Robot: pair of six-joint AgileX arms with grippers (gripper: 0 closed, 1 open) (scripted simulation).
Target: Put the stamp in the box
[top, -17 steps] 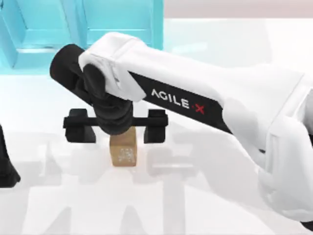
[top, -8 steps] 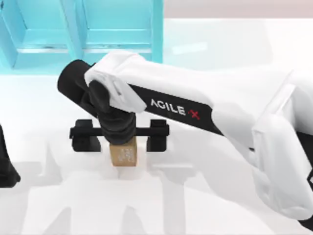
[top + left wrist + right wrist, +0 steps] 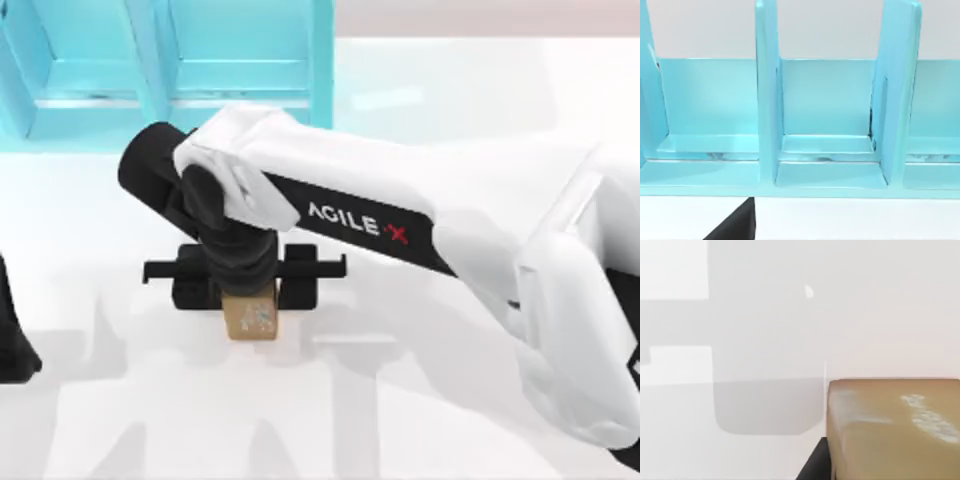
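Top view shows the right arm, a glossy white shell with a black band, reaching from the right edge across the smooth white table [image 3: 450,420] to left of centre. Its matte black two-finger right gripper [image 3: 247,288] sits low over the small tan-brown, cube-like stamp [image 3: 250,318], whose upper face carries faint whitish markings. The blocky black fingers [image 3: 299,278] stand just beside the stamp on its left and right sides, closed in around it, though whether the pads actually press it cannot be told. The stamp rests on the table, nearer than the box and apart from it. At the far left stands the light blue box [image 3: 322,60], a glossy rack of flat upright panels dividing it into open compartments. The left arm is parked at the left edge, a dark shape low down. Right wrist view has the stamp [image 3: 890,430] close up, matte, with softly rounded edges. Left wrist view faces the box [image 3: 767,100] and its dividers.
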